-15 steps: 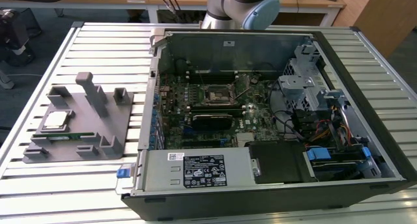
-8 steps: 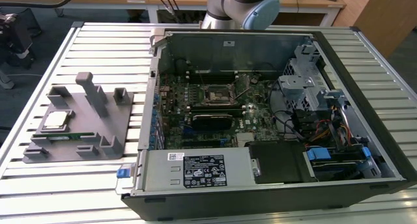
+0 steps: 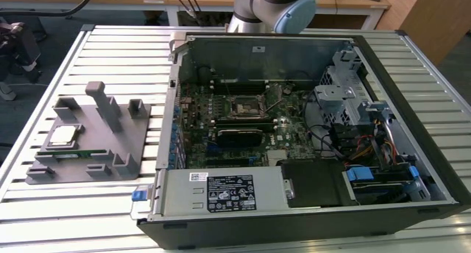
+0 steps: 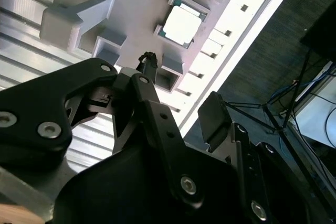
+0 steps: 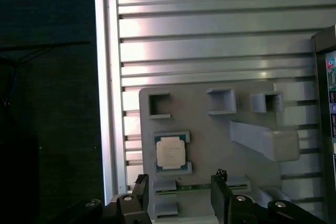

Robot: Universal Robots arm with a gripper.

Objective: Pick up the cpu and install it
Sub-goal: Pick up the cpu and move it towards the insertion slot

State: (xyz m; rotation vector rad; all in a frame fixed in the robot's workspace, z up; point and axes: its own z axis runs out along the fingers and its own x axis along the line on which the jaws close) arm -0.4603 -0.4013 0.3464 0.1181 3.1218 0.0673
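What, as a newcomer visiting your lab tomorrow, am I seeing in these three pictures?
The exterior view shows a slatted metal table with an open computer case and, behind it, part of a robot arm. Both wrist views come from cameras riding on that arm, looking past its black fingers. The gripper is open and holds nothing. Beyond it sits a grey holder, where the cpu, a small silver square, lies in its recess beside a green memory stick. It has not been picked up yet.
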